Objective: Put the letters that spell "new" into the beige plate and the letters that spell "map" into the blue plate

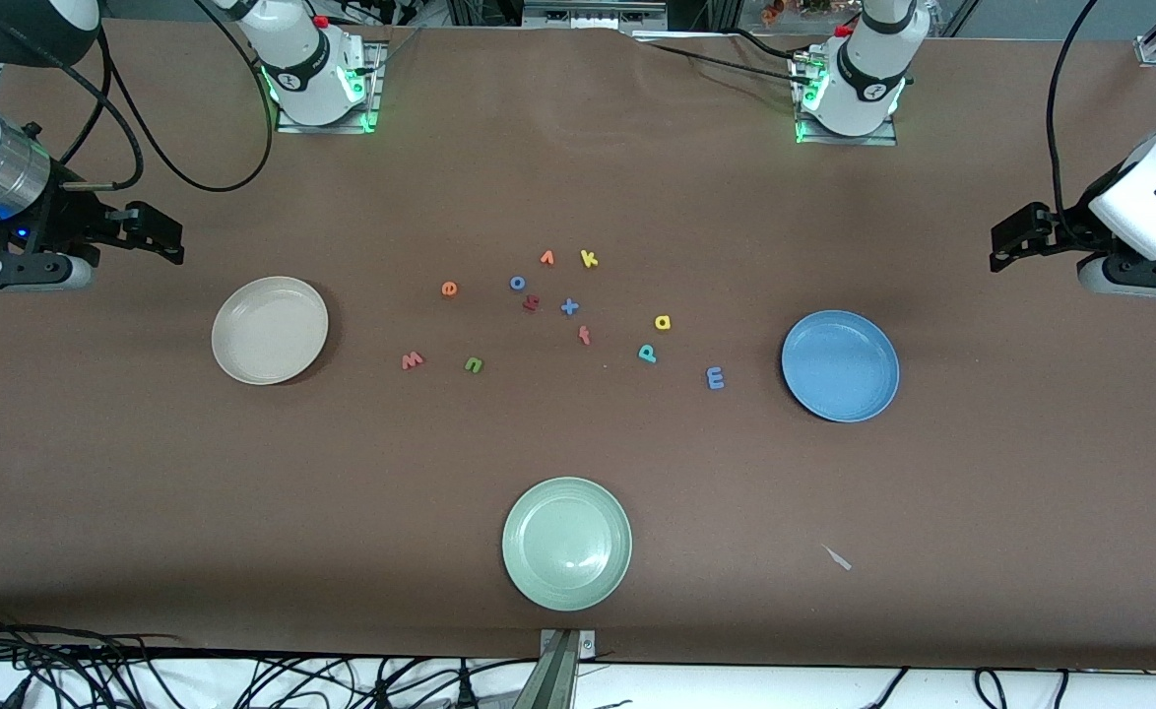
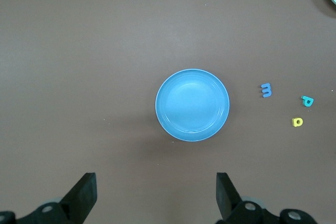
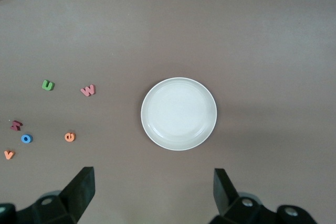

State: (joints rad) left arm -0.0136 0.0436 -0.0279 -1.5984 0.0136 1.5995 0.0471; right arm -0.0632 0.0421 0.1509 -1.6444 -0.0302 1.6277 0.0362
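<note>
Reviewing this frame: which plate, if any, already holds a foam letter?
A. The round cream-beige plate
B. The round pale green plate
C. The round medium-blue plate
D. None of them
D: the round cream-beige plate, the round medium-blue plate and the round pale green plate all show bare insides, and the small foam letters, such as the green "n" and the teal "p", lie on the brown table between the plates.

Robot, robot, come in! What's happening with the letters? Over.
Left gripper and right gripper both open, waiting at table ends. Round beige plate and round blue plate hold nothing. Twelve foam task letters on table.
</note>
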